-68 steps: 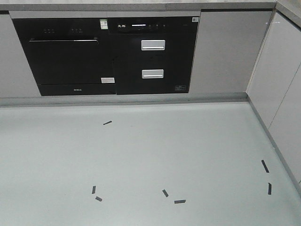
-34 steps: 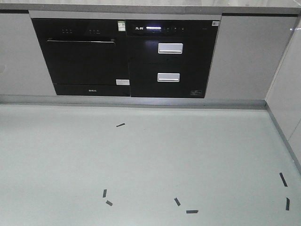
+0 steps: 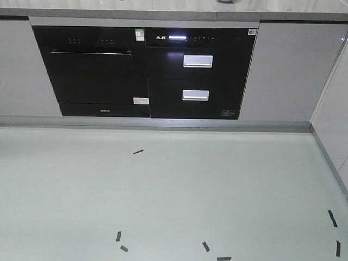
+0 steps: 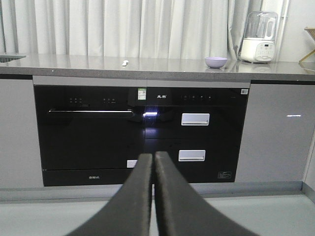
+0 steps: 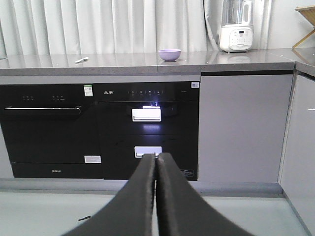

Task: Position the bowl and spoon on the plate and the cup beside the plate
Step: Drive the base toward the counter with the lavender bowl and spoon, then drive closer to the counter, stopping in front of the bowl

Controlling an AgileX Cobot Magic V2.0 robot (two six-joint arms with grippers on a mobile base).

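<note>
Counter (image 4: 74, 63): grey, white curtains behind.
bowl (image 4: 216, 62): on counter, nr white blender (image 4: 258, 37).
spoon (image 4: 125, 62): on counter, well left of bowl.
sticker (image 4: 141, 93): green-white, on black oven (image 4: 88, 132); txt unreadable.
L gripper (image 4: 153, 156): fingers pressed together, nothing between.
R gripper (image 5: 157, 157): same.

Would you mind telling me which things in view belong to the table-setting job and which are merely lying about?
For the job: bowl, spoon, both on the countertop. Plate and cup are not in view.
Just lying about: white blender, black built-in appliances, curtains, floor tape marks.
</note>
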